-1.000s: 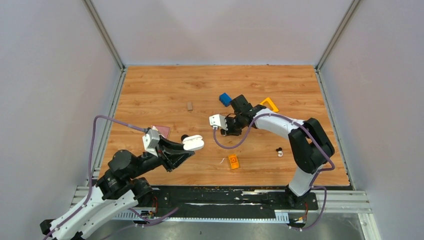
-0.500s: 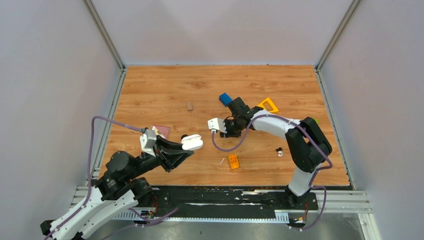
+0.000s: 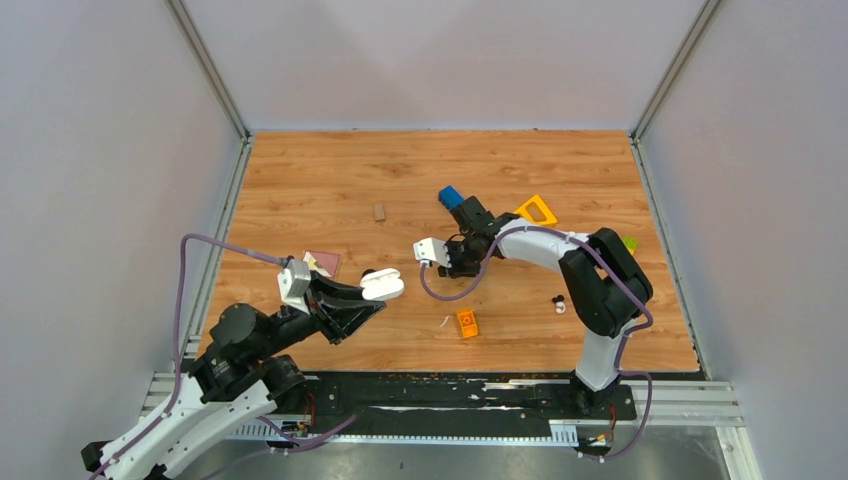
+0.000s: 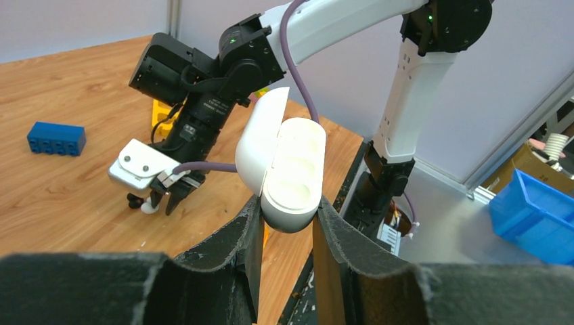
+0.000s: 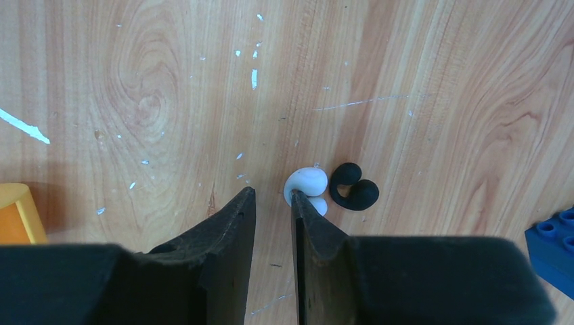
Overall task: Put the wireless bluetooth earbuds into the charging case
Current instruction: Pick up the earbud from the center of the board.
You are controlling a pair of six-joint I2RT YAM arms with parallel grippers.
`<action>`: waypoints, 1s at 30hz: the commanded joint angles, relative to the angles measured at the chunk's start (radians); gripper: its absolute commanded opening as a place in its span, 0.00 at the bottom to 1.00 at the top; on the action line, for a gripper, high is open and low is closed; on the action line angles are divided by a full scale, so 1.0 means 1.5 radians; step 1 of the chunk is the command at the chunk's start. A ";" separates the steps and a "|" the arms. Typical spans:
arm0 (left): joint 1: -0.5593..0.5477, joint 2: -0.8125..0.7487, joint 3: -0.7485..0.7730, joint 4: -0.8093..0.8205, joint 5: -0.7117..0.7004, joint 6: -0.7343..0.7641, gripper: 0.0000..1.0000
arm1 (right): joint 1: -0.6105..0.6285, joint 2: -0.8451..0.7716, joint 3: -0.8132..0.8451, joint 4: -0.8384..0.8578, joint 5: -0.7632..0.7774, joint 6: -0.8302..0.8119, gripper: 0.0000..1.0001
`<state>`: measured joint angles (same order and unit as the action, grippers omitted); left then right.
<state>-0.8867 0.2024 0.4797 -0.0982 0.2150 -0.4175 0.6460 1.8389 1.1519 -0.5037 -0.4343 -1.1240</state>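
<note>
My left gripper [image 4: 288,206] is shut on the base of the charging case [image 4: 288,176], a white oval held up off the table with its lid hinged open and both wells showing white. The top view shows the case [image 3: 383,285] left of centre. My right gripper [image 5: 272,196] points down at the table with its jaws a narrow gap apart and only wood between them. One white earbud lies on the wood touching the outer side of the right fingertip [image 5: 298,203], with a black one just beside it. Another earbud [image 3: 558,302] lies further right.
Near the right arm sit a blue brick [image 3: 451,198] and an orange triangular frame [image 3: 538,209]. An orange block [image 3: 467,322] lies toward the front, a small brown block [image 3: 379,211] farther back, and a dark red square [image 3: 323,262] beside the left arm.
The right gripper has lowered a little, down by the earbud. The left gripper with the case has drifted slightly left.
</note>
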 commanded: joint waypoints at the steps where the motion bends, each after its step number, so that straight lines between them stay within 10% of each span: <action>1: 0.003 -0.010 0.013 0.004 -0.007 0.004 0.00 | 0.004 0.007 0.016 0.035 0.009 -0.008 0.27; 30: 0.003 0.005 0.022 -0.003 -0.005 0.012 0.00 | 0.004 -0.035 0.041 -0.012 0.010 -0.017 0.22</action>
<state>-0.8867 0.2005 0.4797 -0.1101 0.2073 -0.4137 0.6468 1.8584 1.2091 -0.5011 -0.3912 -1.1282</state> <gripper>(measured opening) 0.358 0.230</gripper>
